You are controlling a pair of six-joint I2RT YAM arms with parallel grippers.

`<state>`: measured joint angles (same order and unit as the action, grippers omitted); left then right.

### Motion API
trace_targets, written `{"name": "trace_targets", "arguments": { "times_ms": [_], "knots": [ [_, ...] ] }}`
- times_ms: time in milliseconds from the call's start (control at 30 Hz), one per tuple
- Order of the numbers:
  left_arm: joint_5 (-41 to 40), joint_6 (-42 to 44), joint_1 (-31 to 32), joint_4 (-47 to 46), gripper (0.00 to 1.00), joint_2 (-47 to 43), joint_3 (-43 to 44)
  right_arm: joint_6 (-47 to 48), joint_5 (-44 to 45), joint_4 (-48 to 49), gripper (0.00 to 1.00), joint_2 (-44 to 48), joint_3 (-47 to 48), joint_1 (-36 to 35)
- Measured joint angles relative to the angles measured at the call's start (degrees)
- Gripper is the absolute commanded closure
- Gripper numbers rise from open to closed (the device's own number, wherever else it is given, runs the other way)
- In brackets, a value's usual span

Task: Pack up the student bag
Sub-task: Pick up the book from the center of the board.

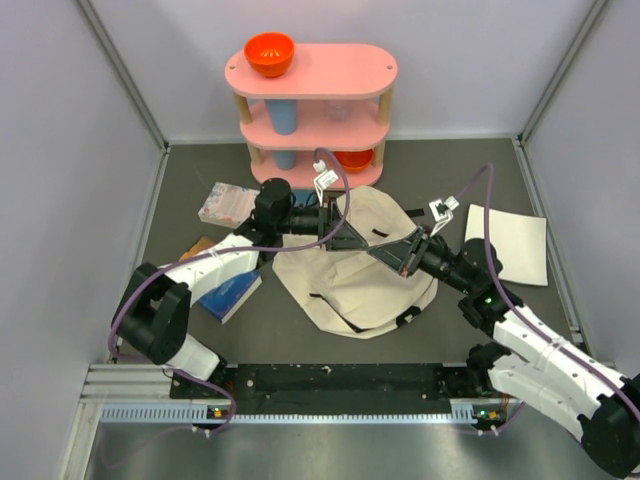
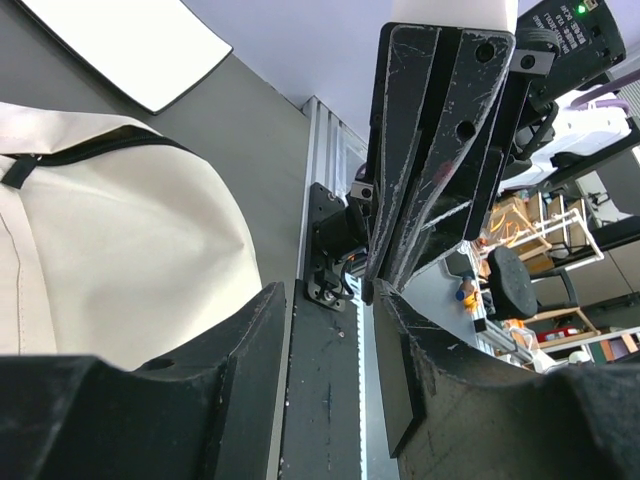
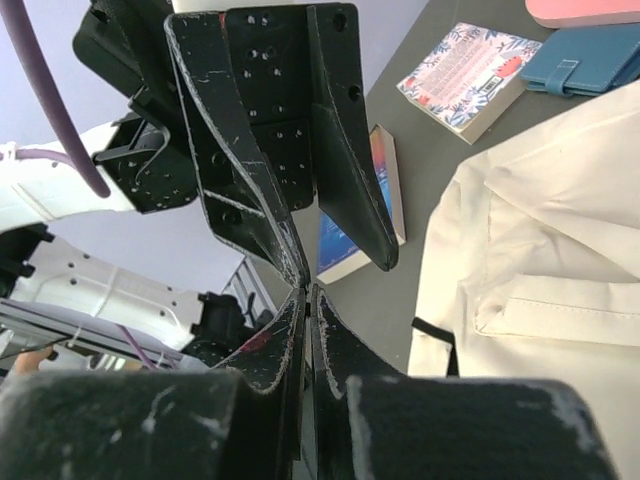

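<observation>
The cream student bag (image 1: 350, 285) lies flat in the middle of the table with black straps on it. It also shows in the left wrist view (image 2: 120, 250) and in the right wrist view (image 3: 540, 230). My left gripper (image 1: 352, 238) hovers over the bag's far part, open and empty (image 2: 330, 295). My right gripper (image 1: 393, 256) faces it tip to tip over the bag, its fingers pressed together with nothing seen between them (image 3: 308, 292). Each wrist view shows the other gripper close in front.
A pink three-tier shelf (image 1: 312, 100) stands at the back with an orange bowl (image 1: 269, 53) and a blue cup (image 1: 283, 118). A floral book (image 1: 228, 203) and a blue book (image 1: 232, 292) lie left of the bag. A flat white sheet (image 1: 507, 243) lies to its right.
</observation>
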<state>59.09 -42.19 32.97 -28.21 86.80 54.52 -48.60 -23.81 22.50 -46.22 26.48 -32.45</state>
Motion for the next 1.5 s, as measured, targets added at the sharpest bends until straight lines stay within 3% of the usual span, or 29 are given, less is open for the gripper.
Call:
{"name": "trace_targets", "arguments": {
  "times_ms": [367,400,433,467,500,567,600,700,767,1000,1133,1300,1500],
  "knots": [
    [0.1,0.1,-0.3,0.0,0.55,0.0,0.0,2.1,0.8,-2.5,1.00,0.2,0.2,0.0],
    [0.1,0.2,-0.3,0.0,0.53,0.0,0.0,2.1,1.0,-2.4,0.94,0.2,0.2,0.0],
    [0.1,0.4,-0.3,0.2,0.50,0.0,0.0,2.3,1.5,-2.8,0.76,0.2,0.2,0.0],
    [-0.2,0.7,-0.3,0.8,0.43,0.0,0.1,2.6,2.2,-3.6,0.33,0.3,0.2,0.0],
    [-0.9,1.9,-0.3,2.2,0.40,0.0,0.3,3.3,4.0,-5.7,0.18,0.5,0.5,0.0],
    [-4.5,5.4,-0.3,8.5,0.34,-0.3,1.3,4.5,7.2,-11.3,0.07,0.5,1.9,0.0],
    [-6.6,7.0,-0.3,11.3,0.27,-0.5,1.7,5.1,8.5,-13.4,0.05,0.4,2.6,0.0],
    [-16.7,12.7,-0.3,22.0,0.19,-2.2,3.5,7.3,11.8,-19.8,0.08,-0.7,5.5,0.0],
    [-24.7,15.4,-0.4,28.6,0.16,-3.6,4.8,7.8,12.8,-21.8,0.15,-1.7,6.5,0.0],
    [-44.3,18.2,-5.1,42.3,0.11,-8.5,5.7,7.0,15.6,-24.7,0.14,-5.0,6.7,0.0],
    [-51.2,19.0,-8.4,46.0,0.01,-12.3,3.7,6.6,14.0,-23.8,0.13,-8.5,6.7,0.0],
    [-57.8,19.4,-12.9,50.4,0.01,-16.7,0.7,6.5,8.9,-21.7,0.13,-14.8,7.8,0.0],
    [-61.5,15.3,-27.1,55.4,0.01,-20.9,-5.6,6.6,2.8,-18.8,0.12,-23.7,14.5,-2.9]
  ]
}}
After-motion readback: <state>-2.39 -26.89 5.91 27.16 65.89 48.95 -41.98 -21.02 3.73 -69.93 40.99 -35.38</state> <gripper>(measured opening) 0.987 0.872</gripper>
